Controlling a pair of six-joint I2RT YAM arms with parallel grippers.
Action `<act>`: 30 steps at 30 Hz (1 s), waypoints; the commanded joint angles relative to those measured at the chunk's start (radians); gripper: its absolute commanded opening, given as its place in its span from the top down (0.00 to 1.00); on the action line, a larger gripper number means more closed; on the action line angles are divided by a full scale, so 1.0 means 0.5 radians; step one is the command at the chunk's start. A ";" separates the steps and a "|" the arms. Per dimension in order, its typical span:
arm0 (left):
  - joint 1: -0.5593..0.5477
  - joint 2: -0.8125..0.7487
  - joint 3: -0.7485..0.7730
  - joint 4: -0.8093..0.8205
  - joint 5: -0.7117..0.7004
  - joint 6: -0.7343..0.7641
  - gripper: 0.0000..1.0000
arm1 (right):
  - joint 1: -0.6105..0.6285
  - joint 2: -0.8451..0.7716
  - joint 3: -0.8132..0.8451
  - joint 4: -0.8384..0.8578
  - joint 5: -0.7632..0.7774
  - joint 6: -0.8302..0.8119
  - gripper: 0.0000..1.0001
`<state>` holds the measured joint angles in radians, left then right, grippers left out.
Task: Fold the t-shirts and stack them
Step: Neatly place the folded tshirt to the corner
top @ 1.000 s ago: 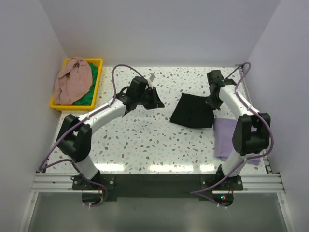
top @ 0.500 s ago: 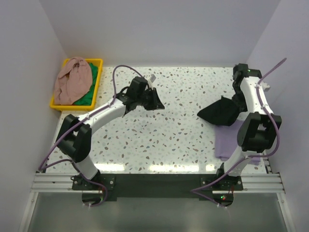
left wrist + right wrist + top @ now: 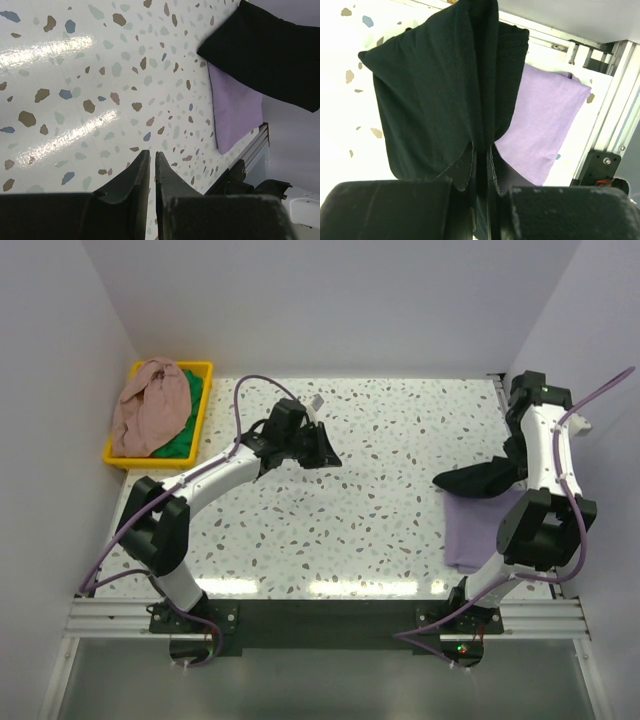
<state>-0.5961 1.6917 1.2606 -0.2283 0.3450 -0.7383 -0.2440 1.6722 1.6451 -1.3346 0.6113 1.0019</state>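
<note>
Right gripper [image 3: 481, 150] pinches a folded black fabric t-shirt [image 3: 478, 480] hanging over the far end of a folded lilac t-shirt [image 3: 472, 532] at the right; left gripper [image 3: 149, 161], jaws nearly together, holds nothing.

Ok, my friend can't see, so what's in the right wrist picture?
The right arm's jaws are shut on a folded black t-shirt, which hangs partly in front of a folded purple t-shirt lying on the speckled white table. A metal rail runs beside the purple one.
</note>
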 commanded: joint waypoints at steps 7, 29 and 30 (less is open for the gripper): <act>-0.004 -0.064 0.056 -0.013 0.040 0.059 0.86 | -0.043 -0.056 0.219 -0.107 0.118 -0.010 1.00; -0.014 -0.104 -0.018 0.018 0.043 0.041 0.86 | -0.043 -0.344 0.097 -0.098 -0.005 -0.099 1.00; -0.017 -0.107 -0.018 0.018 0.043 0.041 0.86 | -0.043 -0.359 0.073 -0.089 -0.023 -0.102 1.00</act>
<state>-0.5972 1.6901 1.2598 -0.2375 0.3538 -0.7364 -0.2604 1.5425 1.7020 -1.3388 0.6018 0.9634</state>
